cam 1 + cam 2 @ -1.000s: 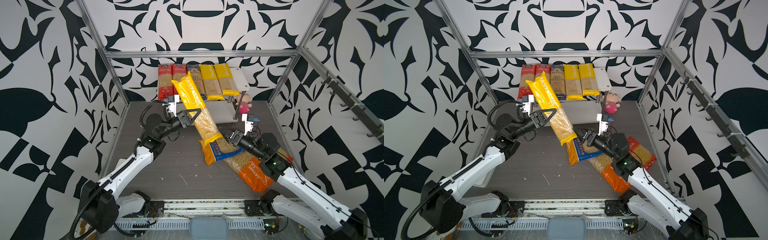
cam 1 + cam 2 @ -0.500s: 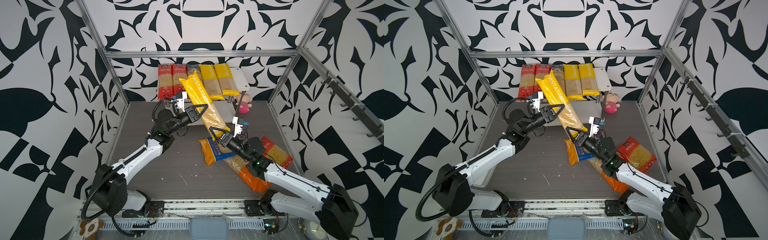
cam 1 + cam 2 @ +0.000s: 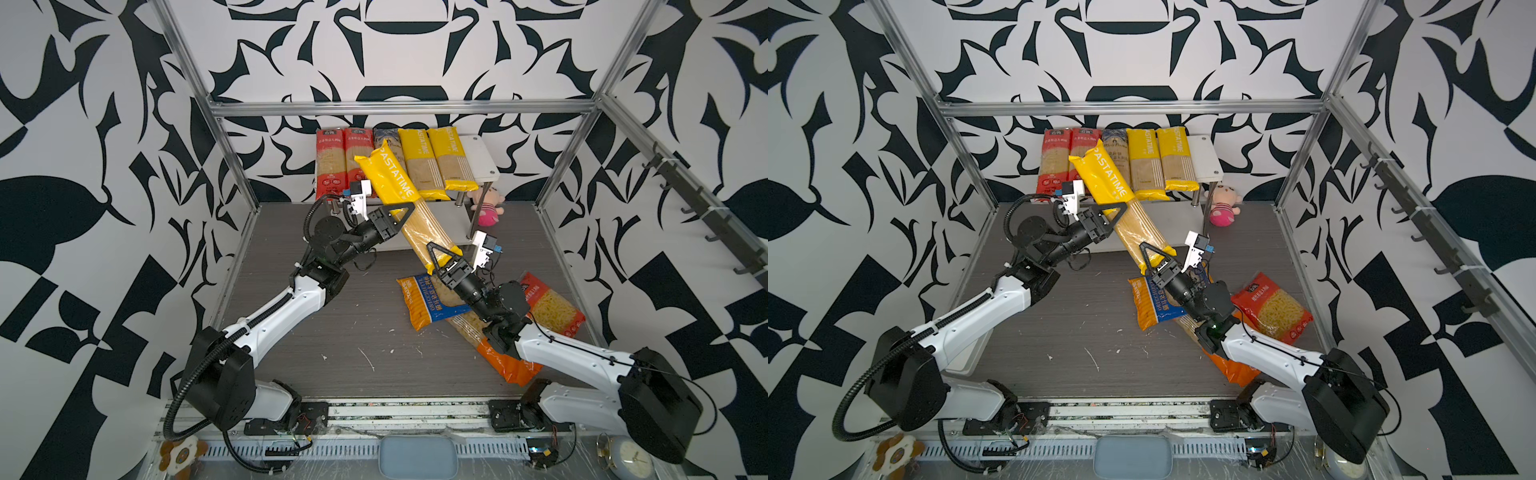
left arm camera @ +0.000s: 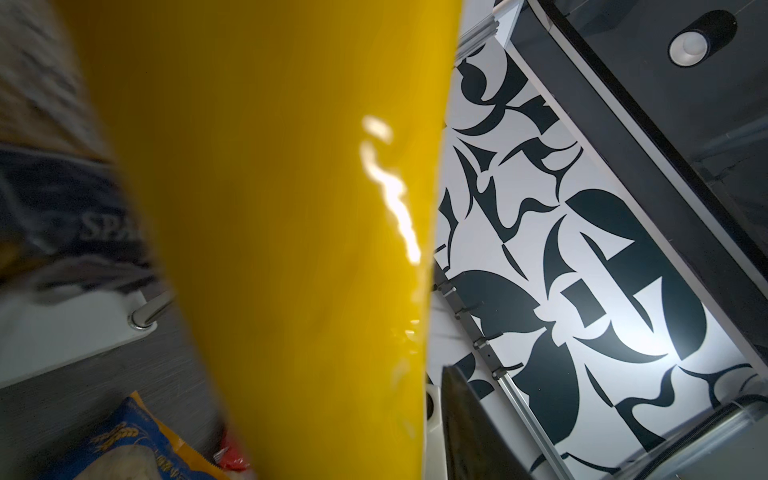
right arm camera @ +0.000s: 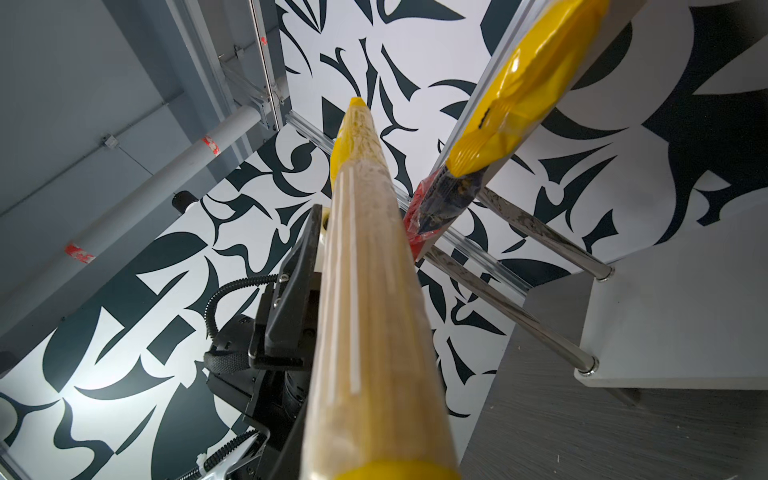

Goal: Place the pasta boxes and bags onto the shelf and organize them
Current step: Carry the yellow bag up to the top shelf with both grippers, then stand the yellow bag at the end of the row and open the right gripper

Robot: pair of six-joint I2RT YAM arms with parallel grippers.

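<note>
five packs [image 3: 419, 166] lay on shelf [image 3: 482, 158] top. sixth pack [image 3: 415, 226] was midair: right gripper [image 3: 444, 254] clamped near end, left gripper [image 3: 404, 212] straddled it, grip unclear. three bags [image 3: 432, 297] waited on floor [image 3: 332, 332].

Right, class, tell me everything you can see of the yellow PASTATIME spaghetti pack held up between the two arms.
The yellow PASTATIME pack is long, narrow, glossy plastic: yellow ends, white lettering, a clear middle showing pale spaghetti. It is tilted in the air, upper end toward the shelf, lower end toward the table. The right pincer is shut on its lower yellow end; the left pincer straddles it just below the lettering, grip unclear. Nothing else visibly touches it.
</note>
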